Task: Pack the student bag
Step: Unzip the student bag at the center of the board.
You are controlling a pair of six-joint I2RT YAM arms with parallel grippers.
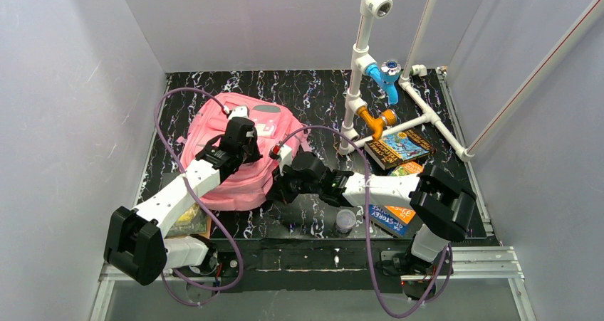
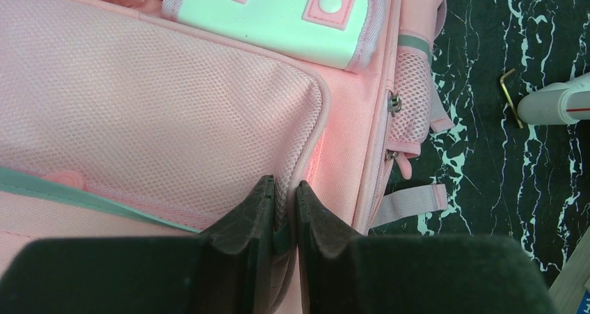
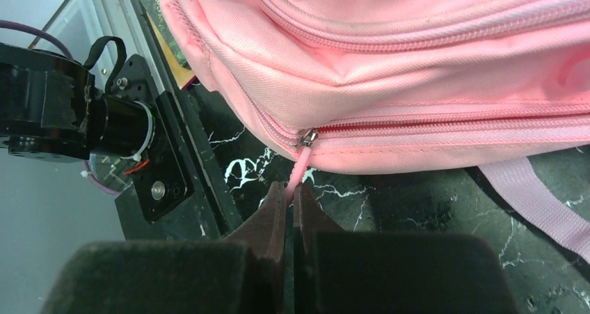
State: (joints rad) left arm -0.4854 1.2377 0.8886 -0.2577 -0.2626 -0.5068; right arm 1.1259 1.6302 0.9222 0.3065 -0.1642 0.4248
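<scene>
The pink student bag (image 1: 235,161) lies flat on the black marbled table at the left-centre. My left gripper (image 1: 238,150) is on top of it; in the left wrist view its jaws (image 2: 285,202) are shut on the edge of the bag's pink mesh pocket (image 2: 174,119), below the white patch (image 2: 278,11). My right gripper (image 1: 281,186) is at the bag's near right edge. In the right wrist view it (image 3: 292,195) is shut on the pink zipper pull (image 3: 300,164) of the bag's main zipper (image 3: 445,122), which is open to the right of the slider.
Books (image 1: 402,149) lie at the right of the table, another (image 1: 191,221) sticks out under the bag's near left. A small clear jar (image 1: 345,221) stands near the front edge. A white pipe frame (image 1: 370,86) with blue and orange fittings stands at the back right.
</scene>
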